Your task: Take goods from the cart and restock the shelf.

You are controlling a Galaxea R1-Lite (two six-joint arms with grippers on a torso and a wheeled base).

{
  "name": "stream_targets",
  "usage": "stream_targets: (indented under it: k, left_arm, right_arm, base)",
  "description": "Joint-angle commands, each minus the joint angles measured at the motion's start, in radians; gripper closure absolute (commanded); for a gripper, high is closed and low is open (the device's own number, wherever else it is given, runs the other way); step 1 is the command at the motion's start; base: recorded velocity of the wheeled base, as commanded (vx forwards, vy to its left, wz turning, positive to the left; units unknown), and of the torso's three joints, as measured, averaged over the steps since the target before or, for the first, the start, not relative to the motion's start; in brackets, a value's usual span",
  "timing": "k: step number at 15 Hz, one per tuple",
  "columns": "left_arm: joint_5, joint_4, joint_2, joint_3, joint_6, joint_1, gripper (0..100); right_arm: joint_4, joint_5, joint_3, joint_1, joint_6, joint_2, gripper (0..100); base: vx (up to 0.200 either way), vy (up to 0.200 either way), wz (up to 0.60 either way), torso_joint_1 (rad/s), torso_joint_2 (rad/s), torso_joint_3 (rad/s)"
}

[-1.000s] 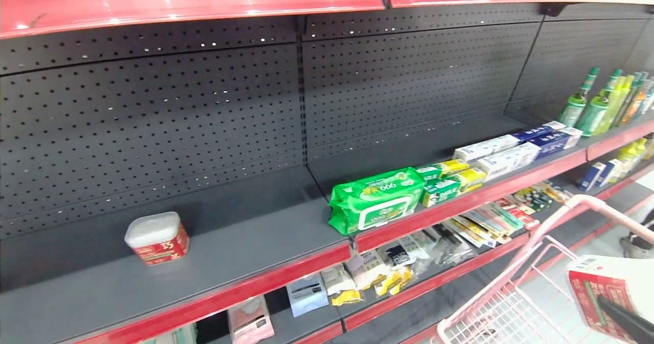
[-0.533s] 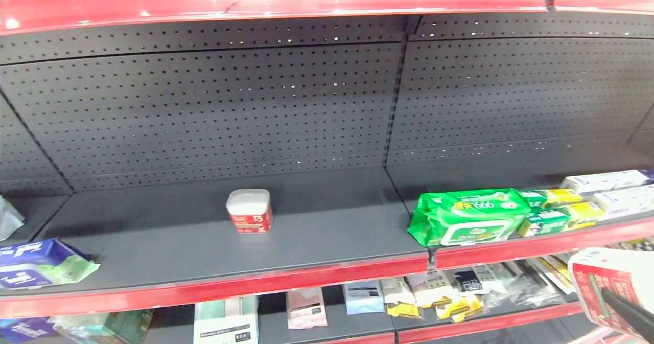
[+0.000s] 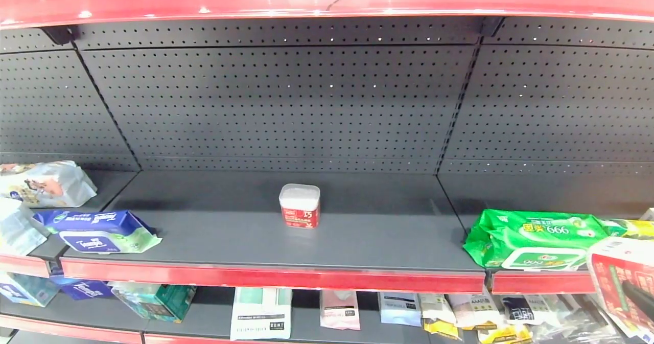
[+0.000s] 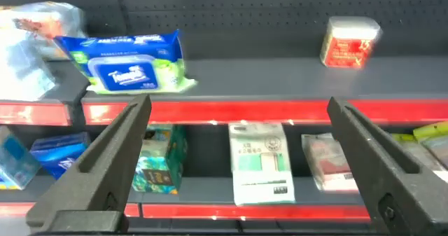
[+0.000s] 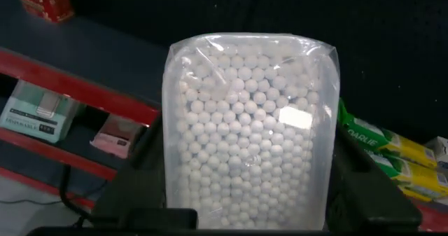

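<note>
A small tub (image 3: 300, 206) with a clear lid and red label stands alone mid-shelf on the grey shelf board (image 3: 214, 236). At the lower right edge of the head view, my right gripper (image 3: 632, 297) is shut on a second tub (image 3: 613, 277) of the same red-and-white kind, held in front of and below the shelf edge. The right wrist view looks onto the held tub's clear top (image 5: 250, 131), full of small white balls, with the right gripper (image 5: 249, 187) clamped on its sides. My left gripper (image 4: 241, 159) is open and empty, facing the shelf's red front edge (image 4: 238, 111).
A green wipes pack (image 3: 531, 239) lies right of the bare stretch and a blue wipes pack (image 3: 97, 230) left of it, with bagged goods (image 3: 46, 183) beyond. The lower shelf holds several packets (image 3: 260, 313). A perforated back panel (image 3: 286, 98) closes the bay.
The head view has swung left along the shelf, so the pink cart has left the picture. The right gripper keeps its hold on the tub at the lower right.
</note>
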Motion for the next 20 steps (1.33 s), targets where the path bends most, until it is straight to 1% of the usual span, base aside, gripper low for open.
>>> stream_targets:
  k: [1, 2, 5, 6, 7, 8, 9, 10, 11, 13, 14, 15, 17, 18, 19, 20]
  left_arm:
    - [-0.009, 0.001, 0.0, 0.006, 0.003, 0.001, 0]
    - [-0.012, -0.001, 0.0, 0.006, 0.02, 0.001, 0]
    - [-0.012, -0.004, 0.0, 0.007, 0.025, 0.001, 0]
    - [-0.01, -0.001, 0.009, -0.022, 0.028, 0.001, 0]
    - [-0.007, 0.007, 0.083, -0.121, 0.023, -0.002, 0]
    - [-0.012, 0.007, 0.295, -0.295, -0.087, -0.004, 0]
    - [-0.012, 0.002, 0.376, -0.344, -0.101, -0.005, 0]
    - [-0.013, -0.001, 0.408, -0.35, -0.089, -0.005, 0]
    - [-0.015, -0.004, 0.497, -0.362, -0.055, -0.005, 0]
    - [-0.016, -0.027, 0.632, -0.39, -0.043, -0.005, 0]
    - [-0.024, -0.042, 0.707, -0.391, -0.023, -0.005, 0]
    - [-0.044, -0.065, 0.784, -0.391, 0.005, -0.005, 0]
    - [-0.065, -0.099, 0.871, -0.393, 0.06, -0.005, 0]
    - [-0.188, -0.163, 1.017, -0.398, 0.16, -0.001, 0]
    - [-0.242, -0.209, 1.095, -0.396, 0.204, 0.005, 0]
    - [-0.276, -0.261, 1.193, -0.398, 0.255, 0.015, 0]
  right_arm:
    - [0.0, 0.0, 0.002, 0.001, 0.0, -0.078, 100]
    - [0.0, -0.003, 0.003, -0.002, 0.0, -0.105, 100]
    - [0.002, 0.004, 0.039, -0.003, 0.001, -0.22, 100]
    - [0.002, 0.004, 0.054, -0.002, 0.004, -0.245, 100]
    - [0.002, 0.001, 0.065, -0.002, 0.007, -0.262, 100]
    - [0.002, -0.003, 0.08, -0.005, 0.014, -0.285, 100]
    - [0.002, -0.01, 0.095, -0.006, 0.017, -0.306, 100]
    - [0.002, -0.011, 0.101, -0.006, 0.02, -0.306, 100]
    - [0.0, -0.01, 0.12, -0.005, 0.044, -0.315, 100]
    - [0.003, -0.017, 0.138, -0.008, 0.063, -0.366, 100]
    - [0.003, -0.034, 0.157, -0.008, 0.063, -0.394, 100]
    - [0.003, -0.052, 0.17, -0.008, 0.061, -0.413, 100]
    - [0.003, -0.056, 0.177, -0.008, 0.061, -0.418, 100]
    - [0.003, -0.069, 0.184, -0.008, 0.061, -0.42, 100]
    - [0.003, -0.072, 0.193, -0.008, 0.061, -0.42, 100]
    - [0.003, -0.074, 0.206, -0.008, 0.061, -0.426, 100]
  base:
    - [0.0, 0.0, 0.0, 0.0, 0.0, 0.0]
    - [0.0, 0.0, 0.0, 0.0, 0.0, 0.0]
    - [0.0, 0.0, 0.0, 0.0, 0.0, 0.0]
    - [0.0, 0.0, 0.0, 0.0, 0.0, 0.0]
    - [0.0, 0.0, 0.0, 0.0, 0.0, 0.0]
    - [0.0, 0.0, 0.0, 0.0, 0.0, 0.0]
    - [0.0, 0.0, 0.0, 0.0, 0.0, 0.0]
    - [0.0, 0.0, 0.0, 0.0, 0.0, 0.0]
    - [0.0, 0.0, 0.0, 0.0, 0.0, 0.0]
    - [0.0, 0.0, 0.0, 0.0, 0.0, 0.0]
    - [0.0, 0.0, 0.0, 0.0, 0.0, 0.0]
    - [0.0, 0.0, 0.0, 0.0, 0.0, 0.0]
    - [0.0, 0.0, 0.0, 0.0, 0.0, 0.0]
    - [0.0, 0.0, 0.0, 0.0, 0.0, 0.0]
    - [0.0, 0.0, 0.0, 0.0, 0.0, 0.0]
    - [0.0, 0.0, 0.0, 0.0, 0.0, 0.0]
